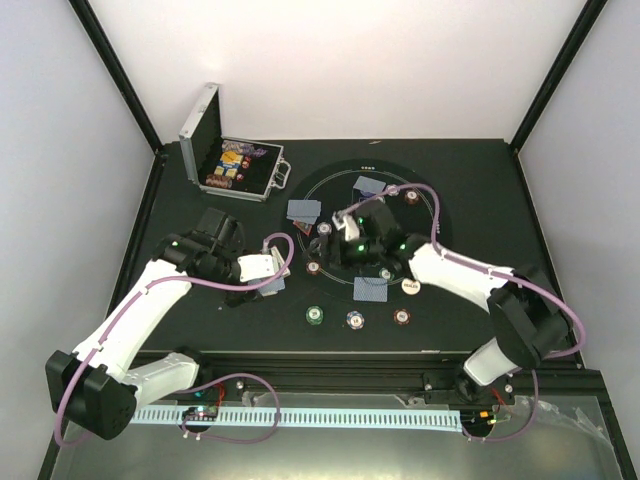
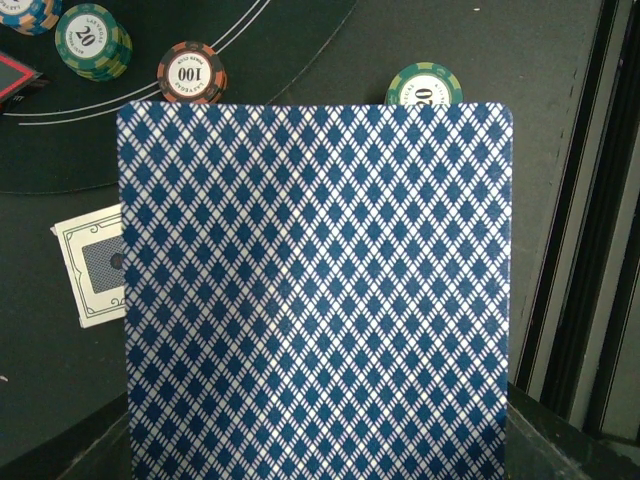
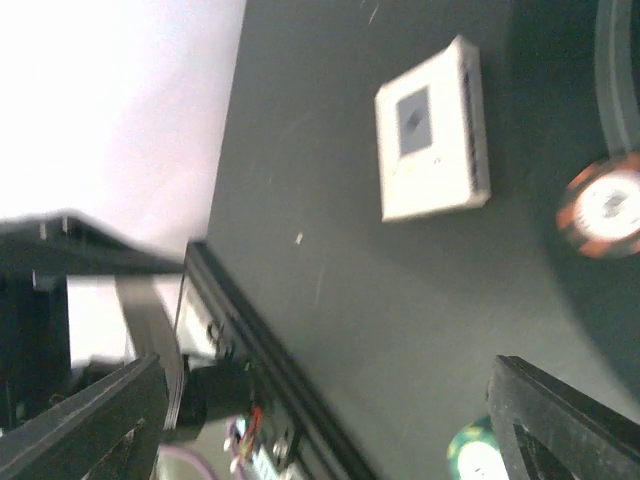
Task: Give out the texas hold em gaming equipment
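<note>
Slippage looks the main risk: the left gripper (image 1: 272,278) pinches a blue-backed playing card (image 2: 315,290), fingers hidden behind it, with a green chip (image 2: 424,88) at the card's 12 o'clock. The right gripper (image 3: 320,420) hangs spread and empty. A skewed release could land it on chips.

We log playing card (image 2: 315,290): blue-white diamond-lattice back facing us in left wrist view, upright, filling most of view. We count three cards face down, flat, well apart: far card (image 1: 369,185), left card (image 1: 304,209), near card (image 1: 371,288). Near row, left to right, apart: green chip (image 1: 316,316), blue-white chip (image 1: 355,320), dark red chip (image 1: 402,317). White button (image 1: 410,287) just behind dark red chip, beside near card. Second dark red chip (image 1: 313,267) on near side of left card. Third dark red chip (image 1: 411,196) right of far card. White card box (image 3: 435,130), card-back picture on top face, flat, apart from chips.
</note>
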Tool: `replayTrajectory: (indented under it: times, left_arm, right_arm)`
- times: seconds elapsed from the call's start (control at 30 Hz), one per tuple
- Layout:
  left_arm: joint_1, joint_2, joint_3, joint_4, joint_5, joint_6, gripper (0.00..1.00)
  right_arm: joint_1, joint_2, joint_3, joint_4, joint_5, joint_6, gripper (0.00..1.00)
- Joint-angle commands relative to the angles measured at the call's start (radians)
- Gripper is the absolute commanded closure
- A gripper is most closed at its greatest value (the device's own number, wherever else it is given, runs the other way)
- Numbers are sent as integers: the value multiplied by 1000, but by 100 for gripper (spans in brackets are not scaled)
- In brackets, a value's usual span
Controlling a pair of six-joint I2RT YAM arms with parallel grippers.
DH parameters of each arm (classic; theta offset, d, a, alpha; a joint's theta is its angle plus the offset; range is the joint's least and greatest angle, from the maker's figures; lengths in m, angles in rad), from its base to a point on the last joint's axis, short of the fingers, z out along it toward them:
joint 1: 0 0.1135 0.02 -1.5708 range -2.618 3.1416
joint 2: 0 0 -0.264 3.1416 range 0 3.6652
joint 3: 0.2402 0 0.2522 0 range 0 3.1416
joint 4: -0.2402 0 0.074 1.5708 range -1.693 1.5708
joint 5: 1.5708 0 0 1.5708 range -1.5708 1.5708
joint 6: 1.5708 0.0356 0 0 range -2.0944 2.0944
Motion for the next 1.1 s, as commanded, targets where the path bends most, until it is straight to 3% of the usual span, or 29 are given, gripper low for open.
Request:
replayTrajectory:
  times: [0.0,0.27,0.57,0.83,1.07]
  left_arm:
    - [6,-4,38,21,22,-11,98]
    - [6,-3,43,3,24,-5,98]
    - [6,-1,43,2,24,2,98]
    - [6,-6,46,-5,23,6,99]
    - [6,-2,49,-3,32,7,98]
  right_arm:
    - [133,-49,-120,288,-31,181,10]
    - [254,35,-110,465,-40,291,9]
    - [289,111,-59,458,-55,294,11]
    - [280,194,-29,435,-71,290,22]
    - [241,162,-104,445,-69,284,36]
